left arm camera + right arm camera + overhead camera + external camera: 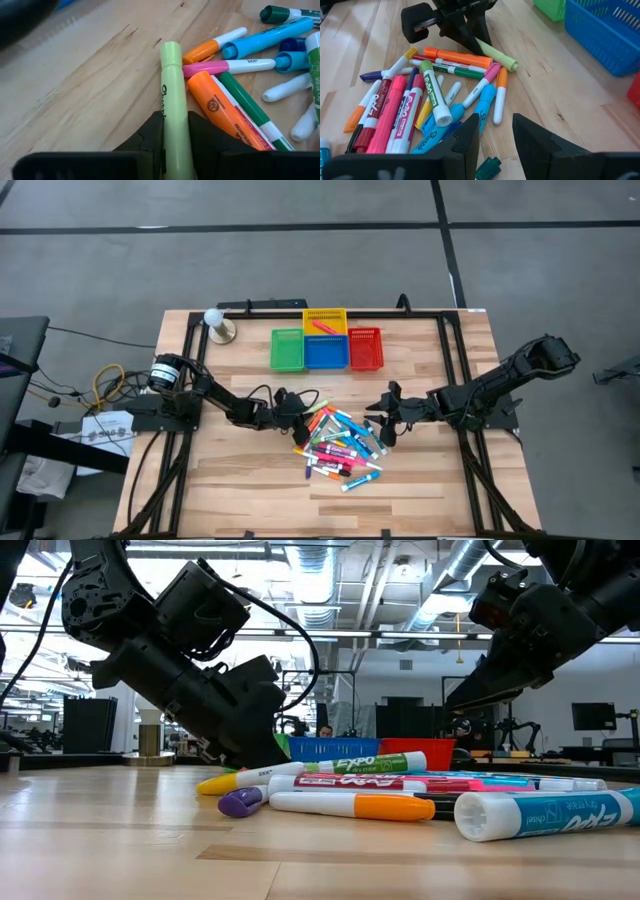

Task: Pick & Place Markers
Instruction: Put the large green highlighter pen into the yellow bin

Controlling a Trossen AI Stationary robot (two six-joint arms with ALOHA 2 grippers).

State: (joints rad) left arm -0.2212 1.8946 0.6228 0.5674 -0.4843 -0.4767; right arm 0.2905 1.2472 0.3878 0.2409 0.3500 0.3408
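Observation:
A pile of markers [340,445] with white and coloured barrels lies on the wooden table, in front of the baskets. My left gripper [303,404] is at the pile's far left edge, shut on a pale yellow-green highlighter [172,95]. My right gripper [385,423] hangs open over the pile's right edge; in the right wrist view its fingers [465,142] stand apart above a dark green-capped marker [480,107] and touch nothing. One pink marker [322,326] lies in the yellow basket [325,314]. My left gripper pinches the highlighter's barrel [174,125] between its two fingers [151,132], with the fingers lying along it. The capped free end [506,60] sticks out ahead of the fingertips, slanting down toward the table. Whether that end touches the wood, I cannot tell.
Green [287,350], blue [325,353] and red [365,350] baskets stand in a row at the table's far middle, with the yellow one behind the blue. A white knob on a round base [217,325] stands at the far left. Bare wood lies on the near side.

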